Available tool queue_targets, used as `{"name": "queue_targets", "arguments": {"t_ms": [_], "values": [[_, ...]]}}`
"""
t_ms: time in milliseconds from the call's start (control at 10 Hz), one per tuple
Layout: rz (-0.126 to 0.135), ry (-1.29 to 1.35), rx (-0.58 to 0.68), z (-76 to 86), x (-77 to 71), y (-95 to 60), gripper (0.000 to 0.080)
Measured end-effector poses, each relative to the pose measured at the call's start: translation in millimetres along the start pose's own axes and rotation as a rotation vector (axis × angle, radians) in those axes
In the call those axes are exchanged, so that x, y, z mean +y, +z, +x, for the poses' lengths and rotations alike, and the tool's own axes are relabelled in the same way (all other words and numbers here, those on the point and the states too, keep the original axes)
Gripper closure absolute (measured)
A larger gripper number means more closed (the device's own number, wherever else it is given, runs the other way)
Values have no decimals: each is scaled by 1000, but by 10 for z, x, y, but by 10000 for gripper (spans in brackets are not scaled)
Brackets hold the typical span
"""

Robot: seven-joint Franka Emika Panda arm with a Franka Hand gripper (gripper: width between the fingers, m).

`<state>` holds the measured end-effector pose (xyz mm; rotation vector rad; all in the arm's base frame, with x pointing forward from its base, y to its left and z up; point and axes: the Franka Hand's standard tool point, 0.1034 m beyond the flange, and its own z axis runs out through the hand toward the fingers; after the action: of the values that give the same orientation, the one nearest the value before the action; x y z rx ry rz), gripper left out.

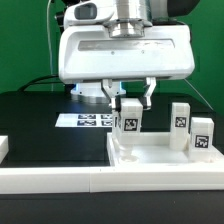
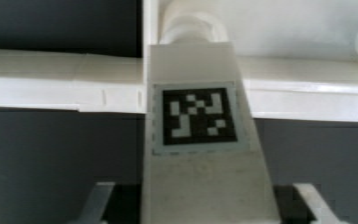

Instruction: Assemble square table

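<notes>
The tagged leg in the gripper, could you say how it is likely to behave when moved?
The leg looks like rigid moulded plastic, so probably stiff and light. Its smooth faces might slip between the fingers. Tall and narrow, it could tip if released unseated.

Open black table surface stretches across the exterior view's left, broken only by the flat marker board near its middle and a white block at the far left edge. To the right, passage tightens: the gripper and its held leg stand over the square slab, two more upright legs block its far side, and the long white rail borders the near edge.
</notes>
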<state>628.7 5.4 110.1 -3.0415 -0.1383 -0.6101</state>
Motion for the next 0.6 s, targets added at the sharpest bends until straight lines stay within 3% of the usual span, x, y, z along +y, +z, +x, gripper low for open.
{"name": "queue_targets", "arguments": {"t_ms": [300, 400, 500, 600], "values": [[-5, -5, 18, 20, -44, 5, 509], [-21, -10, 54, 52, -37, 9, 509], [-68, -30, 146, 102, 36, -6, 509], [-99, -30, 204, 80, 80, 9, 509]]}}
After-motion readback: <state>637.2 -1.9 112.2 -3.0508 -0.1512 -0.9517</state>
